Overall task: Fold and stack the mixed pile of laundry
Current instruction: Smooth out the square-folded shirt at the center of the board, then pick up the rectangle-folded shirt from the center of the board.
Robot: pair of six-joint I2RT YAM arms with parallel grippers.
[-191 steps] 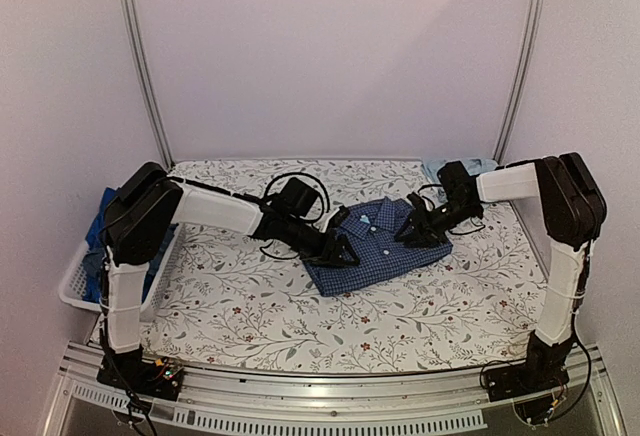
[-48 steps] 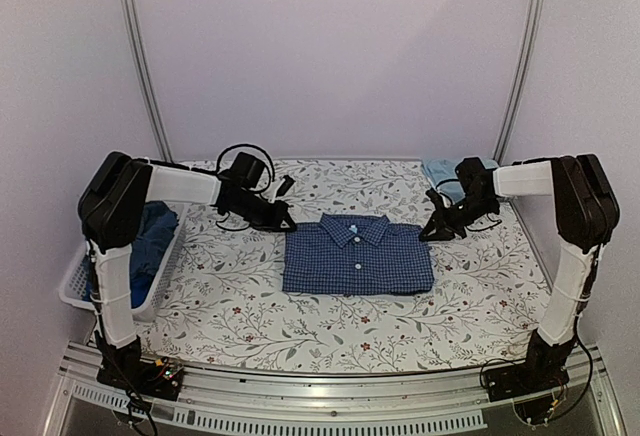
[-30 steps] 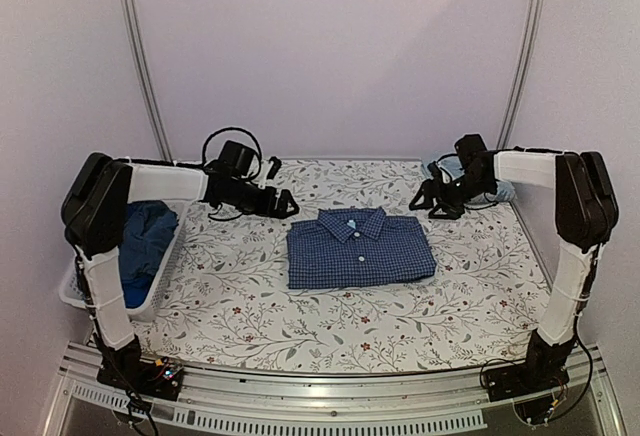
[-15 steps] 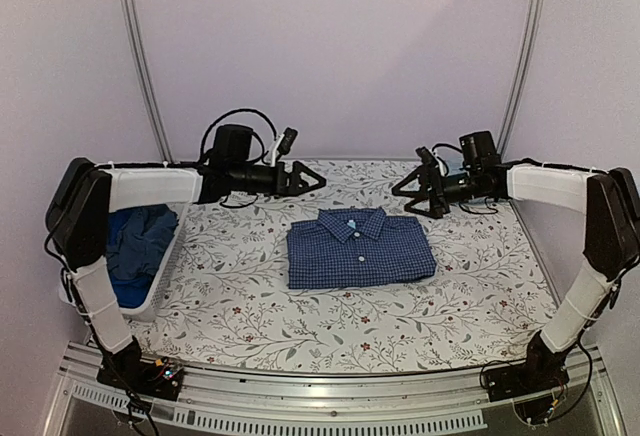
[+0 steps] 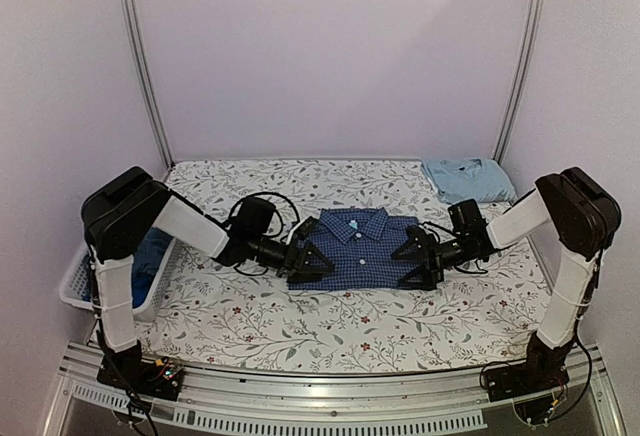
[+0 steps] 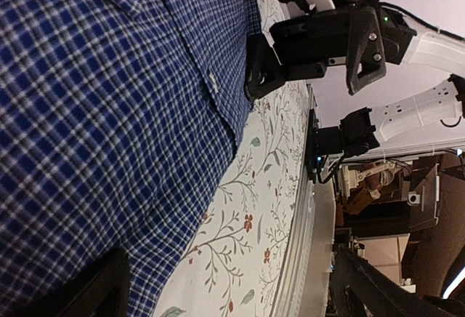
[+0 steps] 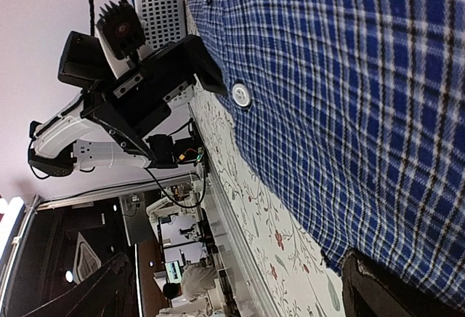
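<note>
The dark blue small-check shirt lies folded, collar to the back, in the middle of the table. My left gripper sits low at its left edge, open, the lower finger lying against the cloth. My right gripper sits low at its right edge, open as well. In the left wrist view the check shirt fills the left side, with the right gripper beyond it. The right wrist view has the shirt on the right and the left gripper opposite. A folded light-blue shirt lies back right.
A white basket hangs at the table's left edge with blue garments inside. The floral tablecloth covers the table. Metal frame posts stand at both back corners, and purple walls close in on three sides.
Both arms have come down from a raised spot at the back to the left and right edges of the check shirt. The shirt has not moved in the last second.
</note>
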